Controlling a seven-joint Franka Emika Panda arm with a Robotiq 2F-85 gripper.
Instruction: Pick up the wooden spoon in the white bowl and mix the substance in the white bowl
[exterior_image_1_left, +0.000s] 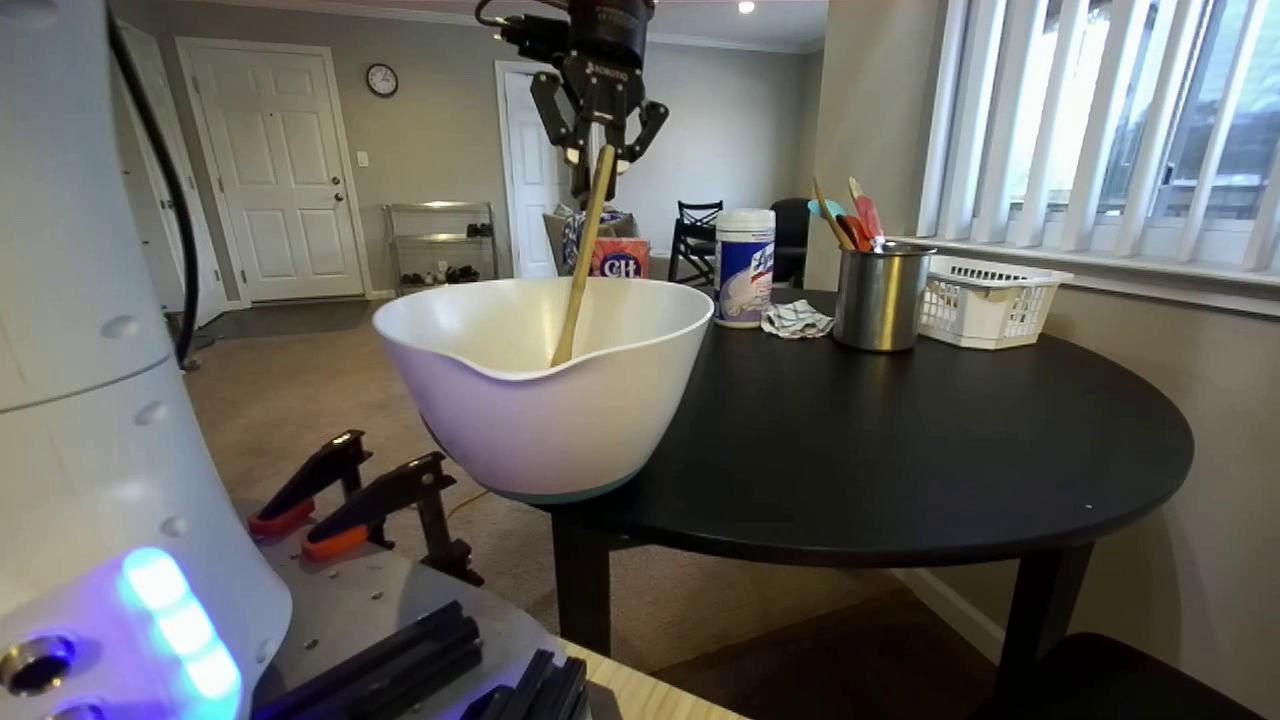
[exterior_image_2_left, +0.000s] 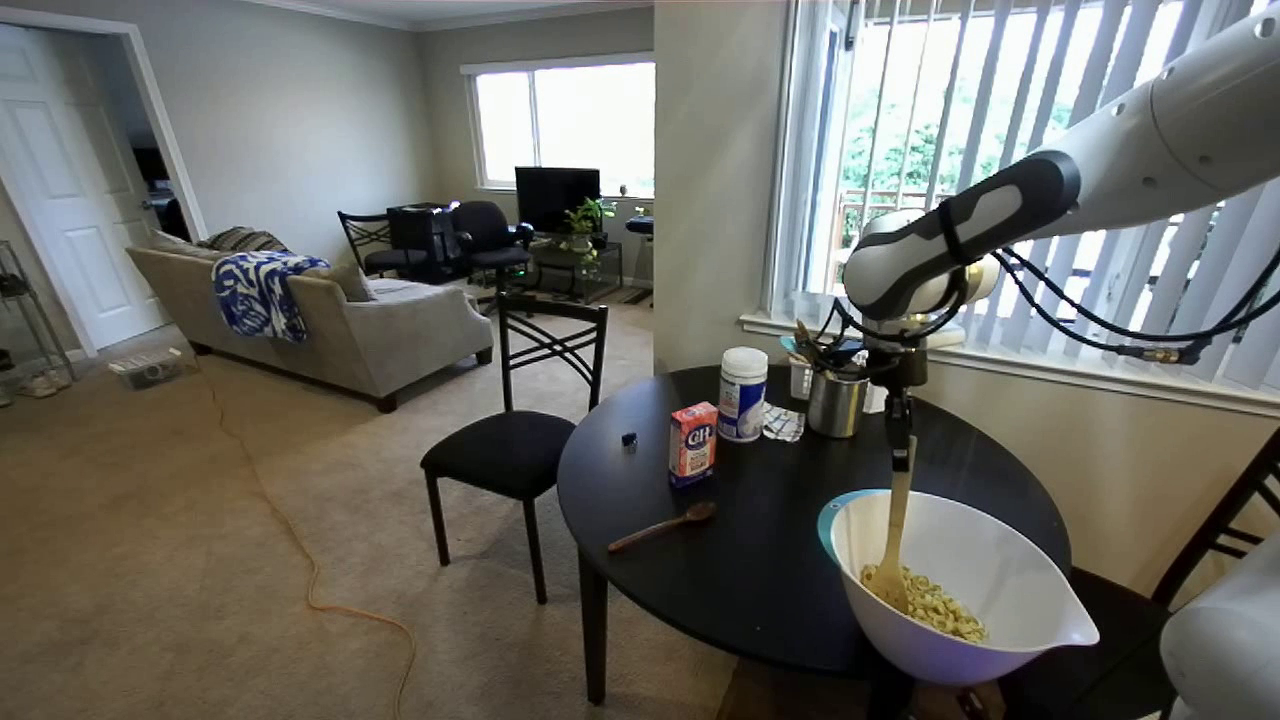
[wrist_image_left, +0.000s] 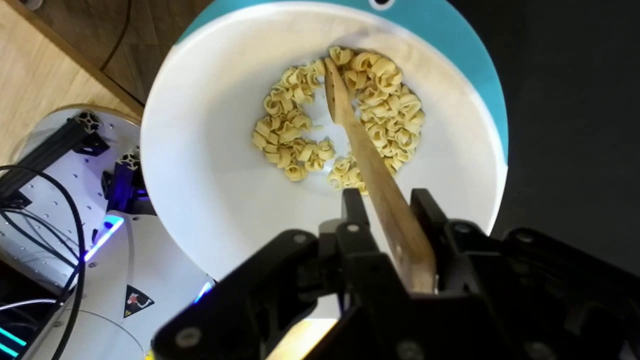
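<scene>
Arm (exterior_image_2_left: 1080, 190) comes in with forearm sloping down, wrist bent so the gripper (wrist_image_left: 388, 197) points down at a slight tilt over the white bowl (exterior_image_1_left: 520, 430). Fingers are slightly apart, one on each side of the wooden spoon (wrist_image_left: 369, 155) at its upper handle; wrist view shows a sliver of bowl between the wood and the finger on that view's left. Contact on the other side: can't tell. Spoon stands tilted in the bowl, head down among the pasta (wrist_image_left: 390, 115), handle end up above the rim.

Materials: spoon is pale tan wood, slim straight handle, broader flat head. Bowl is glossy white, flared, with a pour spout and a teal grip (wrist_image_left: 450, 37). Pasta is pale yellow, small curled pieces, lying in a broken ring with bare bowl floor in the middle. Table (exterior_image_1_left: 950, 450) is black, smooth, round. On it: brushed metal pot (exterior_image_1_left: 880, 300) of utensils (exterior_image_1_left: 868, 215), white plastic lattice basket (exterior_image_1_left: 990, 305), crumpled checked cloth (exterior_image_1_left: 797, 318), and a reddish-brown spoon (exterior_image_2_left: 665, 527) in an exterior view.
</scene>
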